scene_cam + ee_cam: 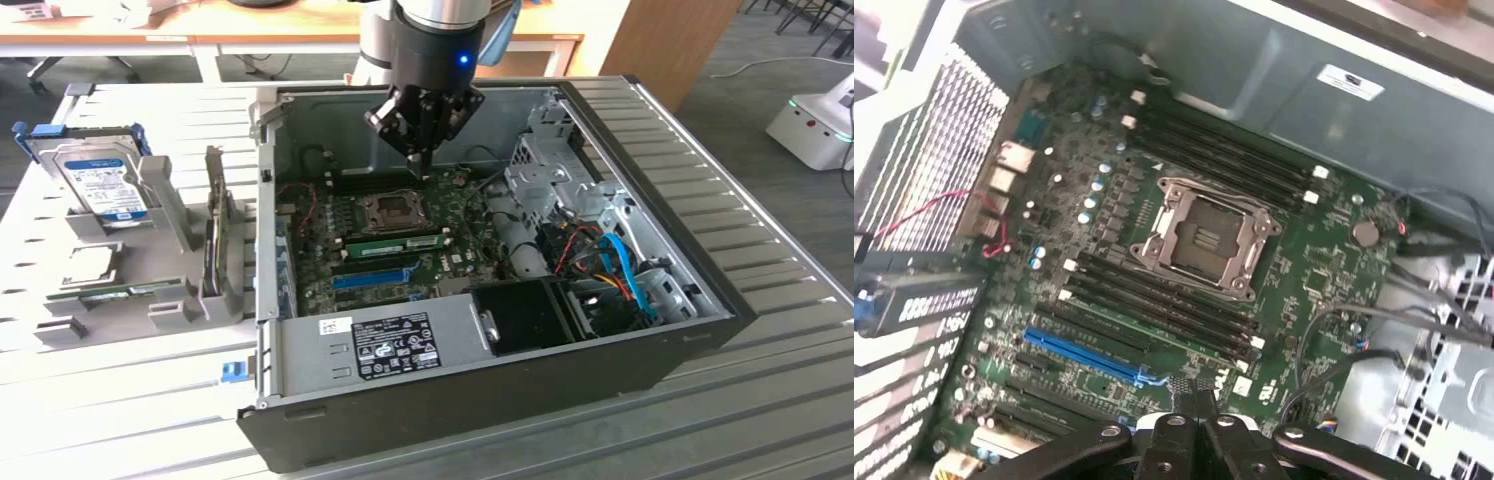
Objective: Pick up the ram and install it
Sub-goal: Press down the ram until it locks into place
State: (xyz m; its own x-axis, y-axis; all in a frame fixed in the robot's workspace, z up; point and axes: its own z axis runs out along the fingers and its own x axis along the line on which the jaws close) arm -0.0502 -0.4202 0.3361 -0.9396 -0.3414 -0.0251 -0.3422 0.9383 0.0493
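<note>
Gripper (419, 160) hangs inside the open computer case (641, 330), above the motherboard (400, 235), with its fingers drawn together and nothing held between them; the wrist view shows the fingertips (1194, 425) closed against each other. Directly below the gripper sits the empty CPU socket (396, 209). Just beyond the socket on the near side, the ram (395, 242) lies seated in one of the black memory slots, its green edge running along the slot; in the wrist view the same green stick (1154, 322) occupies the slot row between the socket and the blue slot (1094, 358). The gripper is apart from the ram and not touching it. Off to the exterior view's left of the gripper, outside the case, a grey fixture (147, 300) stands on the table (107, 400) and holds a silver hard drive (107, 190) with a blue label. To the exterior view's right of the gripper, inside the case, lie the drive cage (561, 160) and a bundle of blue cables (627, 270).
</note>
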